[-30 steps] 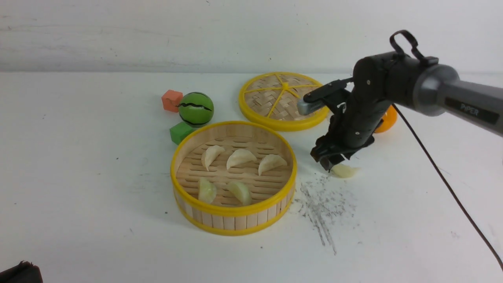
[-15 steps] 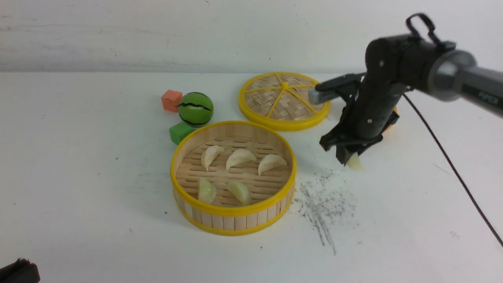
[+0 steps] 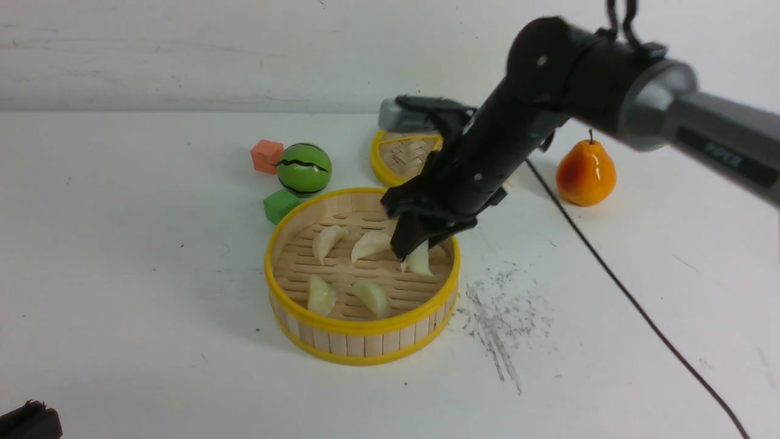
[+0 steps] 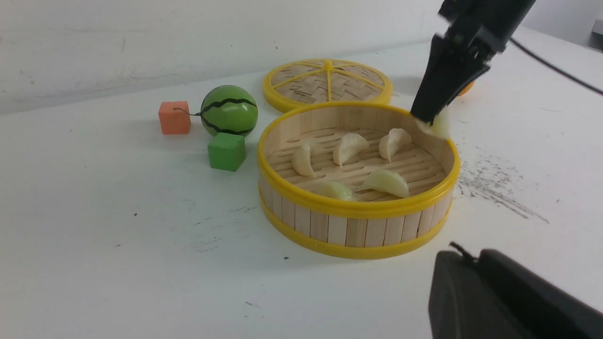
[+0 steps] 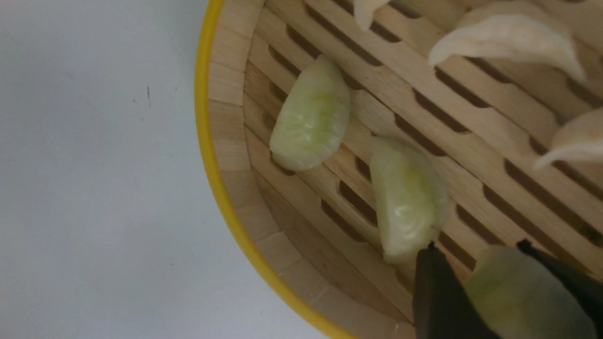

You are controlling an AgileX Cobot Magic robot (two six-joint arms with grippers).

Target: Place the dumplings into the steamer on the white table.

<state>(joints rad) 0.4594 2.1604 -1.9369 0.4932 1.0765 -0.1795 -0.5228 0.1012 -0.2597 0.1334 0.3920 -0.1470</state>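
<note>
Front view: right gripper [image 3: 409,255] clamps dumpling [image 3: 420,263]; hangs over steamer [image 3: 365,328].

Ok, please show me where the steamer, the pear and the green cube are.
steamer [image 3: 365,344], front view, on its near wooden wall.
pear [image 3: 586,174], front view, middle of its orange body.
green cube [image 3: 279,206], front view, middle of its visible side.

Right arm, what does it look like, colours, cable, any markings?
The right arm has a grey tube link with a dark label strip, lettering too blurred to read, joined to glossy black rounded housings. A thin black cable trails from it over the white table. A grey block sits near the wrist. Its tool is black, with narrow tapering fingers.
</note>
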